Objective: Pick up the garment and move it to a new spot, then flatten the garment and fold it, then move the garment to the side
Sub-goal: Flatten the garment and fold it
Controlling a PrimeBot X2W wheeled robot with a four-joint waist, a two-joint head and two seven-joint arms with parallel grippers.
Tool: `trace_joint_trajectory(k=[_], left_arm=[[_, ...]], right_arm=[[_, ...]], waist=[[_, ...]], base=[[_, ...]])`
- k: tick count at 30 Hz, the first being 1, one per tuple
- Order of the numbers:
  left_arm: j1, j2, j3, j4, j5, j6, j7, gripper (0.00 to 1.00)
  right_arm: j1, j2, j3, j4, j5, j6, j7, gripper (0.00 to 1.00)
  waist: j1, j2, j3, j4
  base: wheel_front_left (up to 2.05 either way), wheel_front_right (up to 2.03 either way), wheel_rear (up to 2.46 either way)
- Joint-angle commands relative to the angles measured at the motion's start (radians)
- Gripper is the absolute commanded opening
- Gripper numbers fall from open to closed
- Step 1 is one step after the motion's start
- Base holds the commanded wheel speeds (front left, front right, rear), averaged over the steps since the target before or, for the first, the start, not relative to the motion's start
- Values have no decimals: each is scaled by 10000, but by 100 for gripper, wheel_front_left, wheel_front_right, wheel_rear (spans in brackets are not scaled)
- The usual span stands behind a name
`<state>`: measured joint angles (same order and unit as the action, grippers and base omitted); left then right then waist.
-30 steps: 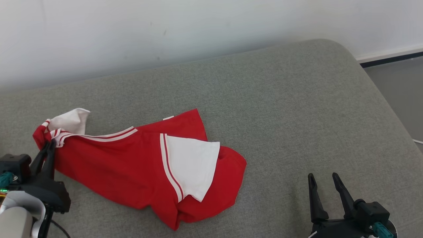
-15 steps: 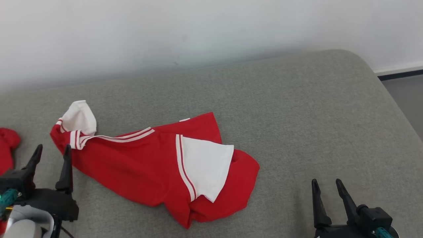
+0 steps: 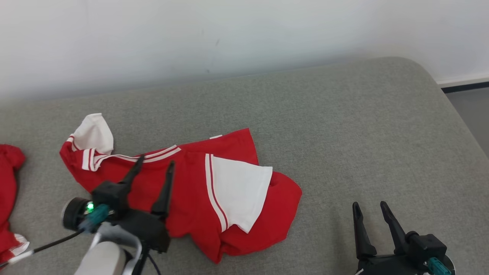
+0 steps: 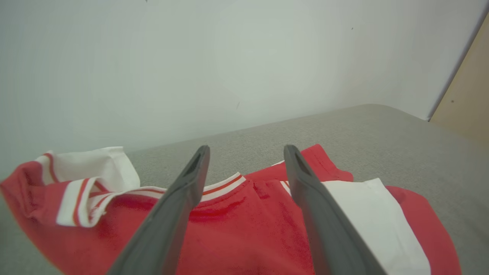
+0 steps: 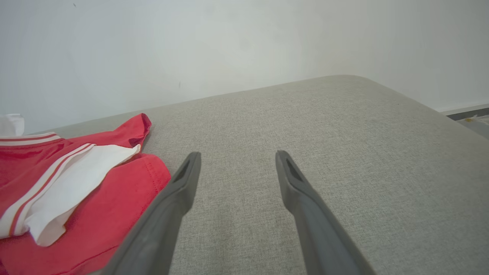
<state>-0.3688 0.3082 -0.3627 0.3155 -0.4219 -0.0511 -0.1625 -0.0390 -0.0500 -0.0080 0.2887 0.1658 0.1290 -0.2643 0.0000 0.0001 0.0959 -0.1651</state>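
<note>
Left pincer (image 3: 155, 162) hangs over the red shirt with white sleeves and red-and-white striped trim (image 3: 191, 206). Its two long dark fingers are spread wide and hold nothing. I cannot tell if the tips touch the cloth. In the left wrist view, this pincer (image 4: 246, 152) points at the striped neck band of the shirt (image 4: 237, 229), and the band runs across the gap between the tips. A small green light (image 3: 90, 207) glows on that wrist.

The shirt lies crumpled on the big grey cloth cushion (image 3: 344, 133), more to the robot's left side. One white sleeve (image 3: 238, 194) lies flat on top of the red part. The other white sleeve (image 3: 93, 133) sticks up at the far left end.

Right pincer (image 3: 369, 206) is low on the robot's right, well apart from the shirt. Its fingers are spread too, with nothing in them. In the right wrist view, this pincer (image 5: 237, 154) is over bare grey cushion (image 5: 344, 152), and the shirt (image 5: 126, 198) lies off to one side.

Another red cloth (image 3: 7, 191) lies at the left edge of the cushion. A white wall (image 3: 229, 30) stands behind.
</note>
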Motion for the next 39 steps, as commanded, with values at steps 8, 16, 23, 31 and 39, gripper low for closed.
trace_joint_trajectory(k=[8, 16, 23, 31, 39], left_arm=[[-1107, -557, -1075, 1373, 521, -319, 744, 100], [-1919, -723, -1834, 3245, 798, -444, 2056, 100], [-2343, -705, -2147, 4206, 990, -429, 2677, 100], [-2719, -898, -2282, 4851, 814, -539, 2495, 0], [-2951, -1115, -2310, 4816, 582, -630, 1770, 0]], right_arm=[[-122, -4, -103, 38, 57, 35, -13, 100], [-186, -4, -113, 110, 199, 36, -13, 100], [-208, -3, -57, 131, 295, 36, -13, 100], [-238, -3, -89, 93, 337, 36, -13, 100], [-126, -7, -168, 194, 257, 36, -12, 100]], waist=[[0, -1, 358, -659], [0, -1, 460, -1093], [0, -1, 516, -1191], [0, -1, 535, -1239], [0, -1, 290, -978]], base=[[0, 0, 0], [0, 0, 0], [0, 0, 0], [0, 0, 0], [0, 0, 0]])
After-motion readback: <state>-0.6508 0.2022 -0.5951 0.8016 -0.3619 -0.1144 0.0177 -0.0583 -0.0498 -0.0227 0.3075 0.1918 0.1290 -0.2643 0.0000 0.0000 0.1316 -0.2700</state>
